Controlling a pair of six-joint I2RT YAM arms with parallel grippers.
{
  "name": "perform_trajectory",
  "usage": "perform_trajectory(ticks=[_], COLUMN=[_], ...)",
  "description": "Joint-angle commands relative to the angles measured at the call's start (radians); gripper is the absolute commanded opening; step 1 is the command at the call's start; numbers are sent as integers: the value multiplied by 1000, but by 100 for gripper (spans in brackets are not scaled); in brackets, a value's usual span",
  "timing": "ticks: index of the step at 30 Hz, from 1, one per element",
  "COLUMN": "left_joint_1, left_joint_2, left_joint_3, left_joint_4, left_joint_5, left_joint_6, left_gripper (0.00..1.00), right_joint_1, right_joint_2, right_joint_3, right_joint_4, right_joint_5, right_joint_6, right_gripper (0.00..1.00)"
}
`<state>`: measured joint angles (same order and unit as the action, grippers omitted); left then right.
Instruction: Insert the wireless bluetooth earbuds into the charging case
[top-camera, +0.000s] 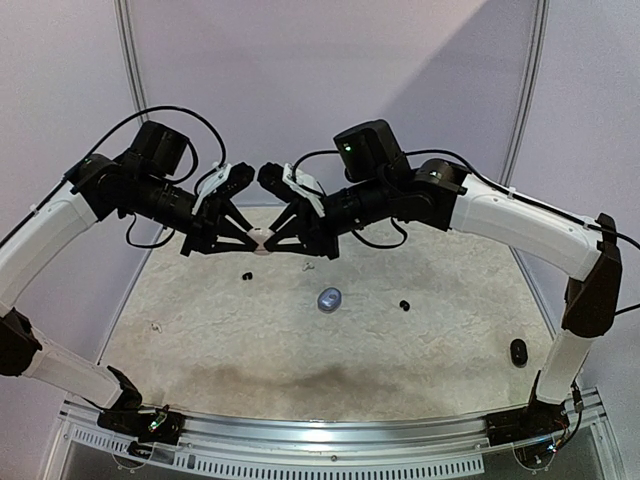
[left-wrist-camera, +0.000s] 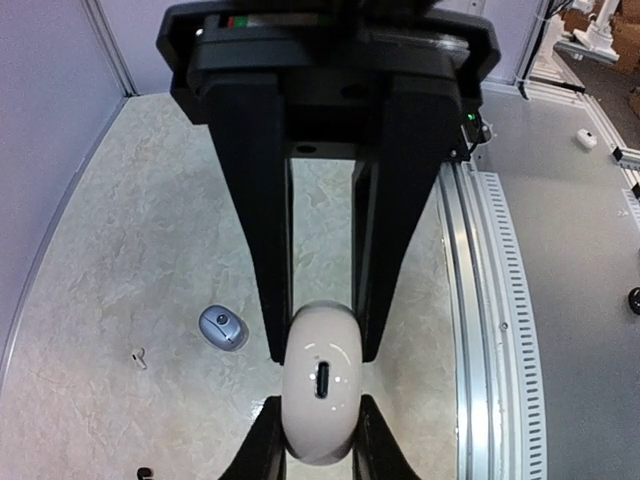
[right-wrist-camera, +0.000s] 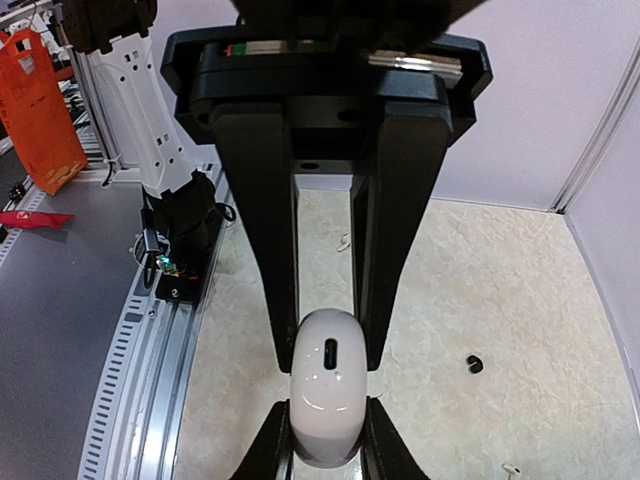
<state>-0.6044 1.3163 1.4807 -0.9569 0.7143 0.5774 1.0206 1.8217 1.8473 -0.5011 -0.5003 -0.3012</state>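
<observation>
Far to the left, a tiny white bud (top-camera: 155, 325) lay alone on the table (top-camera: 200, 360). Above the table, the left gripper (top-camera: 250, 238) reached in toward the middle. Its two fingers were pulled in close and pressed on both sides of the white case (top-camera: 262, 241), with no gap to see in the left wrist view. Under it and a little nearer, the left black bud (top-camera: 246, 275) sat on the table.

The white case hung in the air between the two arms, well above the table. It looked closed, and no bud was in it yet.

The right gripper (top-camera: 275, 240) came in from the other side. Its fingers were also squeezed onto the white case, one on each side, so both grippers held the same case at once.

Below them, the grey case (top-camera: 329, 298) rested on the table. Further right lay the right black bud (top-camera: 404, 305), and near the right edge sat the black case (top-camera: 518, 350).

The step in hand was likely getting the white case open, or passing it across. To do it well, one gripper should hold tight and keep very steady while the other moves slowly. The case was smooth and round, so it could slip and pop out. Keeping it over the middle of the table would be wise, so a drop would not land on the little buds.
</observation>
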Motion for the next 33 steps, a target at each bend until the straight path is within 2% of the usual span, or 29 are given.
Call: perform_trajectory(ticks=[1, 2, 5, 7, 9, 11, 17, 21, 24, 28, 33], left_joint_1=[-35, -35, -34, -34, -30, -24, 13, 72, 125, 163, 165], left_joint_2=[7, 3, -11, -27, -60, -104, -217, -310, -390, -455, -513], left_joint_3=[19, 19, 9, -12, -63, -120, -244, -354, -456, -568, -636], left_joint_4=[-2, -2, 9, 43, 107, 211, 425, 593, 792, 1055, 1238], left_joint_5=[23, 23, 24, 18, -2, -28, -47, -32, -24, -1, -31], left_joint_6=[3, 3, -20, -69, -121, -183, -376, -540, -721, -922, -1103], left_gripper=[7, 1, 0, 0, 0, 0, 0, 0, 0, 0, 0], right_joint_1=[3, 3, 2, 3, 3, 3, -2, -2, -1, 2, 23], right_joint_2=[20, 20, 16, 8, -7, -26, -113, -173, -178, -126, -43], right_joint_3=[28, 28, 14, -6, -32, -53, -161, -278, -330, -331, -255], right_joint_4=[30, 31, 66, 114, 164, 204, 361, 549, 695, 880, 969], right_joint_5=[2, 3, 22, 61, 98, 140, 143, 99, 93, 95, 117], right_joint_6=[-7, -7, 6, 43, 73, 103, 197, 304, 444, 627, 756], right_gripper=[0, 0, 0, 26, 45, 61, 87, 90, 89, 84, 82])
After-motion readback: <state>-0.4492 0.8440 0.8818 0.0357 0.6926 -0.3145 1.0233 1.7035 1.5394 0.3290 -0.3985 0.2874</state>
